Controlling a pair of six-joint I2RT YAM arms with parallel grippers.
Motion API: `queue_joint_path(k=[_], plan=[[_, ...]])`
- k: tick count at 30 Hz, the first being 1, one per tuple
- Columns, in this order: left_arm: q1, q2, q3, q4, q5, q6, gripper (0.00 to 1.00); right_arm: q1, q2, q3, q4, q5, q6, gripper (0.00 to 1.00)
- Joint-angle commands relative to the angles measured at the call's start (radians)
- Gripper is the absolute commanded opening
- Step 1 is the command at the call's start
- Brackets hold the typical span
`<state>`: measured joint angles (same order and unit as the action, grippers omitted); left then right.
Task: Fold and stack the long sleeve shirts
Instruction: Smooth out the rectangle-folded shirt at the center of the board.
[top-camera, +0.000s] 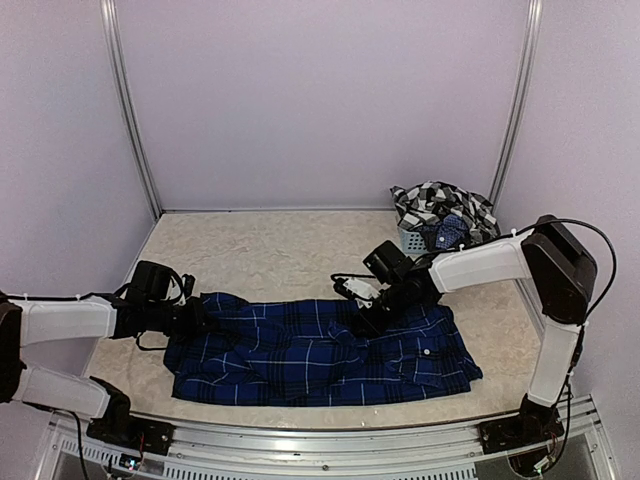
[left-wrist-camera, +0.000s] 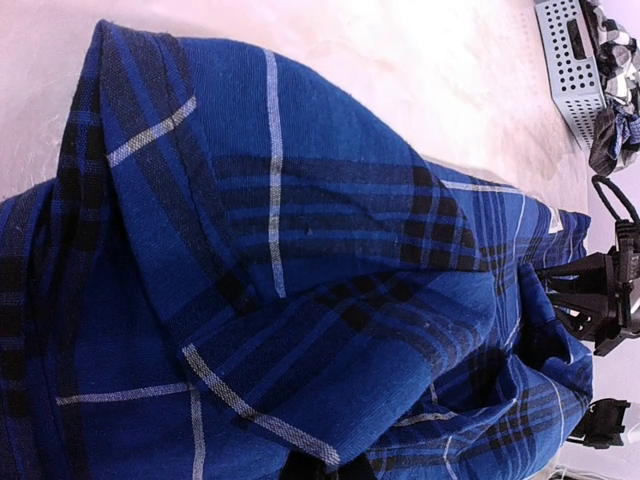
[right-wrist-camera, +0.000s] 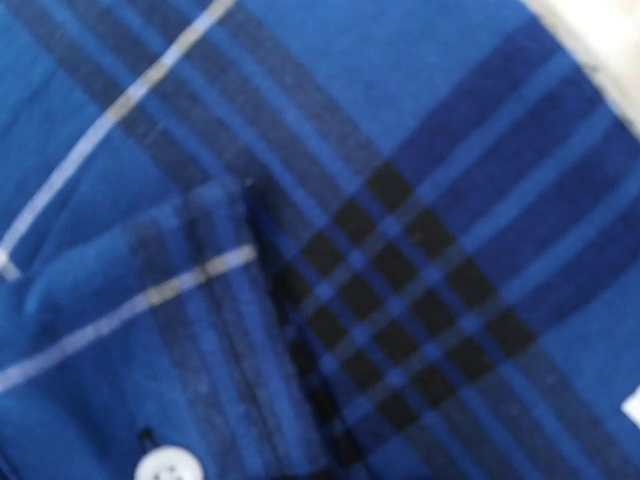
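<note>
The navy blue long sleeve shirt (top-camera: 320, 355) lies spread across the front of the table. My left gripper (top-camera: 200, 318) is at its left edge, shut on a fold of the cloth. In the left wrist view that navy shirt (left-wrist-camera: 300, 250) drapes over the fingers and hides all but their dark tips. My right gripper (top-camera: 366, 322) presses down into the shirt's upper middle. The right wrist view shows only blurred plaid cloth (right-wrist-camera: 400, 150) and a white button (right-wrist-camera: 165, 465), so its jaws are hidden. The black-and-white checked shirt (top-camera: 440, 210) sits bunched at the back right.
A small grey-blue mesh basket (top-camera: 410, 240) stands at the back right under the checked shirt; the basket (left-wrist-camera: 565, 60) also shows in the left wrist view. Pale walls with metal corner posts (top-camera: 130, 110) close in the table.
</note>
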<state>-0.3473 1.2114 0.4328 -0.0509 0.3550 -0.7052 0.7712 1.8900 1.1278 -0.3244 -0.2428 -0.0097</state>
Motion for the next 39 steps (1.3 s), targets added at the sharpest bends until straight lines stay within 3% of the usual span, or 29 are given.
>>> queue_joint_path(k=[1, 8, 26, 39], plan=[[0.009, 0.005, 0.008, 0.024, -0.010, 0.018, 0.00, -0.004, -0.009, -0.014, -0.025, 0.004, 0.003, 0.20], [0.009, 0.008, 0.007, 0.010, -0.025, 0.019, 0.00, -0.004, -0.072, -0.001, -0.061, 0.030, 0.008, 0.00], [0.053, -0.024, 0.045, -0.061, 0.047, -0.021, 0.00, -0.006, -0.535, -0.052, -0.116, 0.127, 0.030, 0.00], [0.066, -0.042, 0.060, -0.056, 0.092, -0.047, 0.00, -0.017, -0.541, -0.060, -0.212, 0.363, 0.084, 0.00]])
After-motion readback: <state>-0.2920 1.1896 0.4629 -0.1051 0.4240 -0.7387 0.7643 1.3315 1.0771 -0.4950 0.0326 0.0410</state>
